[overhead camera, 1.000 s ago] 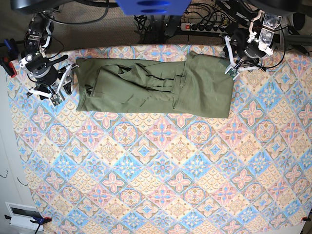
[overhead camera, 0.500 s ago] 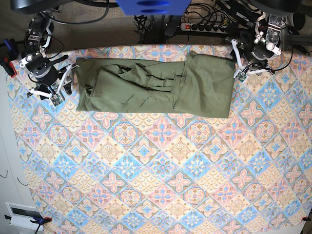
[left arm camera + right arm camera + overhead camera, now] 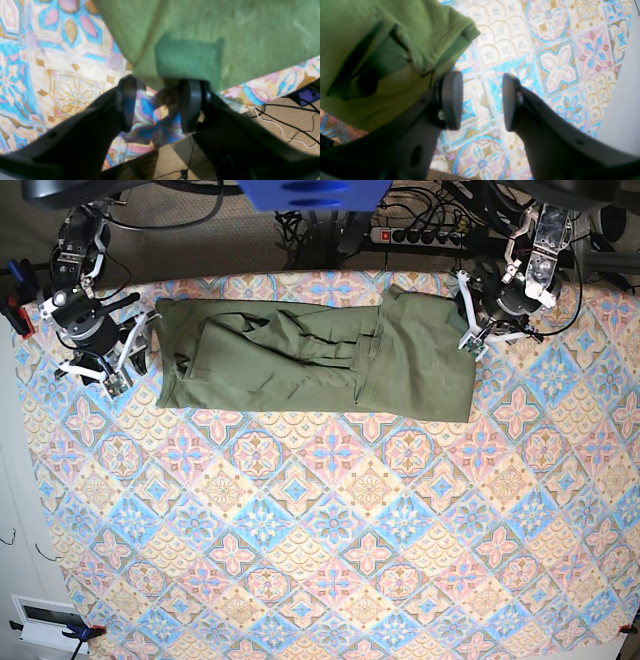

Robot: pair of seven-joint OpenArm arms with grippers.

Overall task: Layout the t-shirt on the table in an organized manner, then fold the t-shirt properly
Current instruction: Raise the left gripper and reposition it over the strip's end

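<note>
In the base view, the t-shirt (image 3: 315, 358) lies as a long folded strip along the far side of the table (image 3: 330, 560). The folding seems already in progress, and the next fold probably needs both ends of the strip to be taken. The left gripper (image 3: 470, 330) hangs at one short end, the right gripper (image 3: 128, 352) just beside the other end.

In the left wrist view, the fingers (image 3: 126, 103) stand apart with nothing between them. The shirt edge (image 3: 200, 37) is directly in front of the tips, so a short approach is needed.

In the right wrist view, the jaws are also spread and empty over the patterned cloth (image 3: 557, 62). The shirt (image 3: 382, 55) lies beside one finger (image 3: 451, 100), so this arm must shift toward it.
</note>
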